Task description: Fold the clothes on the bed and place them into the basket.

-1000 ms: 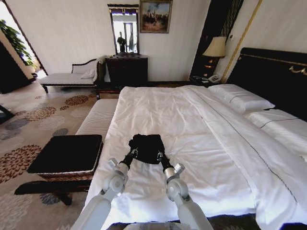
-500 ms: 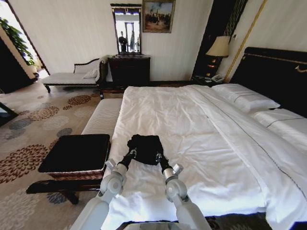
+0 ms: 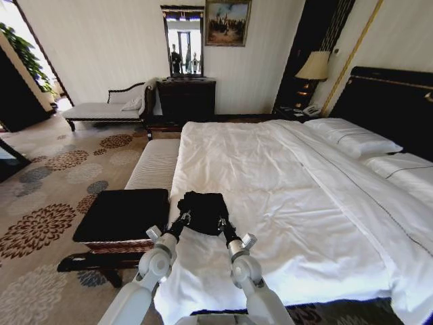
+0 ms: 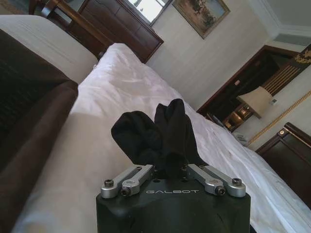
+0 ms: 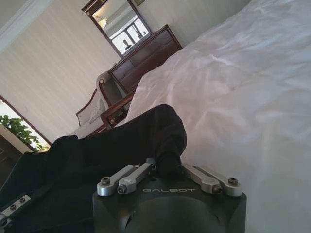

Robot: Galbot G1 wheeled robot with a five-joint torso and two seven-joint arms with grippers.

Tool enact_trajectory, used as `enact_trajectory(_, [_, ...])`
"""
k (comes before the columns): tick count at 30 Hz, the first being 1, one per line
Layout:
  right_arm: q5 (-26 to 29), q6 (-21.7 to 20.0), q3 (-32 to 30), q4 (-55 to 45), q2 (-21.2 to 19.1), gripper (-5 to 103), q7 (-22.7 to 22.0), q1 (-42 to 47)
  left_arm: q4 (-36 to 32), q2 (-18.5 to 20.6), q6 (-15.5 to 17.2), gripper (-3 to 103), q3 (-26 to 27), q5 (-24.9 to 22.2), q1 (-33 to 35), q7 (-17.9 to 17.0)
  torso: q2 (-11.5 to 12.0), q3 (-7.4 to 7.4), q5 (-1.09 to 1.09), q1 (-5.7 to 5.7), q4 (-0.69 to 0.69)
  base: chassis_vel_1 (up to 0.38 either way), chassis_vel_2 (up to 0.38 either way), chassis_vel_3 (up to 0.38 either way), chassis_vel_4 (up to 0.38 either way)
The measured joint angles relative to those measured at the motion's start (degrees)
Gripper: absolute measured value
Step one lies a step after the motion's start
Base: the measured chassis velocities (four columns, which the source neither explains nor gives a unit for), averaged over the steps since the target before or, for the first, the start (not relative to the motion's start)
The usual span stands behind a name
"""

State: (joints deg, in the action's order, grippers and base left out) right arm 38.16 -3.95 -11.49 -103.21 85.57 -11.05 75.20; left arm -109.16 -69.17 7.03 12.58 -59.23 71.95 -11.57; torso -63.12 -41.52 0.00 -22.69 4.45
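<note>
The clothes [image 3: 203,210] are a bunched black T-shirt held just above the white bed [image 3: 284,183], near its left front edge. My left gripper [image 3: 183,218] is shut on the shirt's left side, and my right gripper [image 3: 221,222] is shut on its right side. In the left wrist view the black fabric [image 4: 163,128] rises from between the fingers of the left gripper [image 4: 170,170]. The right wrist view has the shirt [image 5: 121,145] clamped in the right gripper [image 5: 167,167]. The basket [image 3: 122,215], brown wicker with a black top, stands on a low dark wooden bench just left of the bed and the shirt.
A long white-striped bench [image 3: 155,162] runs along the bed's left side behind the basket. A chaise longue [image 3: 108,108] and a dark dresser with a mirror [image 3: 186,95] stand at the far wall. Pillows [image 3: 355,139] lie by the black headboard [image 3: 392,101]. Patterned carpet [image 3: 40,223] lies left.
The whole head view has shifted, so the camera moved: basket and bed now sit farther right in the picture. Both grippers still hold the shirt the same way.
</note>
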Motion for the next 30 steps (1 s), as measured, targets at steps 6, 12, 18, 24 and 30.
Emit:
enact_trajectory(6, [0.1,-0.3,0.1,-0.4,0.0,8,-0.1,-0.3,-0.3,0.0,0.0,13,0.2,-0.2,-0.2,-0.1,0.0,0.00,-0.01,0.00,0.00,0.137,0.128,-0.124,-0.132])
enact_trajectory(12, [0.3,-0.5,0.2,-0.7,0.2,8,-0.2,-0.5,-0.3,0.2,0.0,13,0.4,-0.2,-0.1,-0.1,0.0,0.00,0.01,0.00,0.01,0.117,0.112,-0.114,-0.115])
enact_trajectory(18, [0.2,-0.5,0.3,-1.2,0.3,8,-0.3,-0.1,-0.1,0.0,0.0,13,0.3,-0.2,-0.4,-0.1,0.0,0.00,0.00,0.00,0.01,0.113,0.119,-0.107,-0.110])
enact_trajectory(24, [0.2,-0.5,0.4,-1.3,0.5,8,-0.3,-0.2,-0.2,0.3,0.0,13,0.4,-0.2,-0.4,-0.1,0.0,0.00,0.00,0.00,0.00,0.130,0.134,-0.119,-0.132])
enact_trajectory(30, [0.2,-0.6,0.7,-1.3,0.8,8,-0.4,-0.3,-0.4,0.5,0.0,13,0.7,-0.3,-0.2,-0.1,0.0,0.00,0.00,0.00,0.00,0.143,0.136,-0.138,-0.142])
